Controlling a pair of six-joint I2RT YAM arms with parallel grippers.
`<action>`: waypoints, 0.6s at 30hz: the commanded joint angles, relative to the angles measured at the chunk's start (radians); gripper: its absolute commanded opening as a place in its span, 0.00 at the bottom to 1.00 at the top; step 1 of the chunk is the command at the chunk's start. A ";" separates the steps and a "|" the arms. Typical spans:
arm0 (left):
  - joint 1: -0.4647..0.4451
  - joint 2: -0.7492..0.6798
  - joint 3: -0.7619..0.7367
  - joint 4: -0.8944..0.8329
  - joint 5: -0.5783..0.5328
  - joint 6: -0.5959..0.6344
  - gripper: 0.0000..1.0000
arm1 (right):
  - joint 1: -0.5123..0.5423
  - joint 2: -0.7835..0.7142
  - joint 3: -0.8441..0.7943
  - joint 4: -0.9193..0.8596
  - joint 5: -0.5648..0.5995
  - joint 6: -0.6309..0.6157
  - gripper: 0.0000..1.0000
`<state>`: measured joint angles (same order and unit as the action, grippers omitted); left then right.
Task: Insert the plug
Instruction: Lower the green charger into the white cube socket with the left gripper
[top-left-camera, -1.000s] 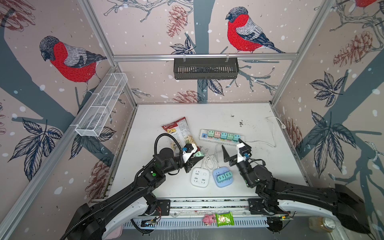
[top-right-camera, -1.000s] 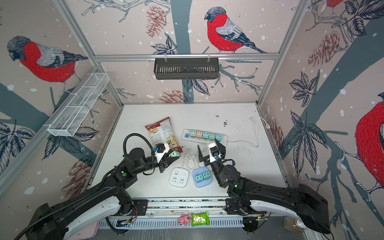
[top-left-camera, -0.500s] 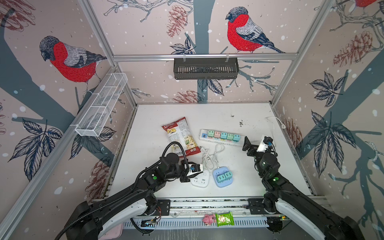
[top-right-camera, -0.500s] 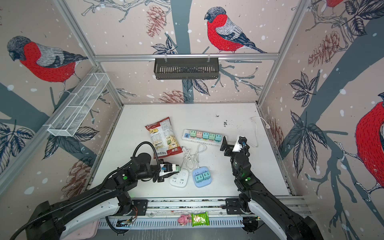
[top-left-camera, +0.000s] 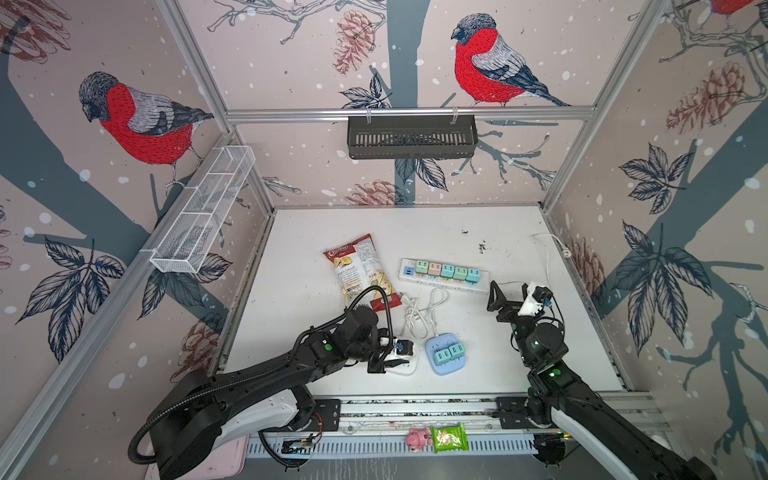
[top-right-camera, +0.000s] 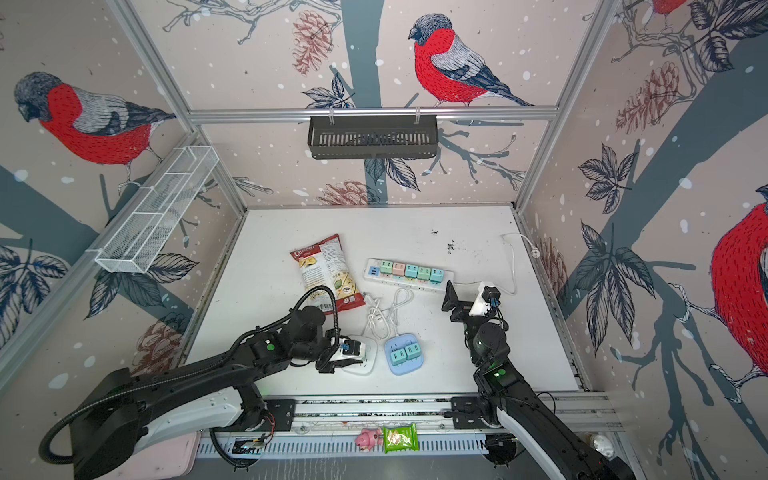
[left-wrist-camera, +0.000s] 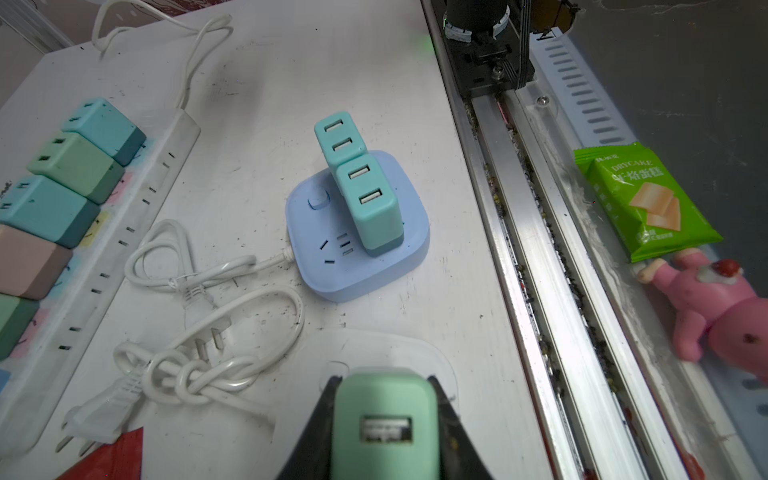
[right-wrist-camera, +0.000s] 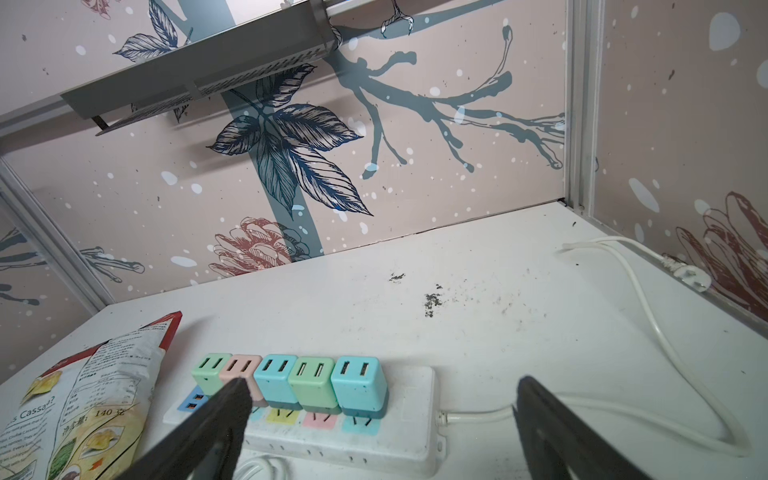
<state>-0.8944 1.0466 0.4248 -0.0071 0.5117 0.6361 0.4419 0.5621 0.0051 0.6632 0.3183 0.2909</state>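
Left gripper (left-wrist-camera: 383, 401) clamped on mint-green charger plug (left-wrist-camera: 384, 432) | white socket hub (left-wrist-camera: 415, 353) directly beneath, contact unclear | left arm nearer | right gripper (top-left-camera: 513, 297) spread, empty, well apart by power strip (right-wrist-camera: 411, 419)

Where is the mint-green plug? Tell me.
The mint-green plug is clamped in the left hand over the white socket, just left of the blue socket in both top views.
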 joint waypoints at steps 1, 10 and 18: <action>-0.009 0.024 0.022 -0.002 -0.007 0.000 0.00 | 0.000 0.043 0.000 0.051 -0.042 -0.011 1.00; -0.027 0.035 0.028 -0.001 -0.031 -0.026 0.00 | -0.001 0.076 0.012 0.062 -0.058 -0.016 1.00; -0.073 0.117 0.076 -0.020 -0.059 -0.106 0.00 | 0.000 0.049 0.003 0.053 -0.062 -0.016 1.00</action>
<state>-0.9577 1.1412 0.4816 -0.0090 0.4641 0.5694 0.4423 0.6197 0.0120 0.6880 0.2626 0.2829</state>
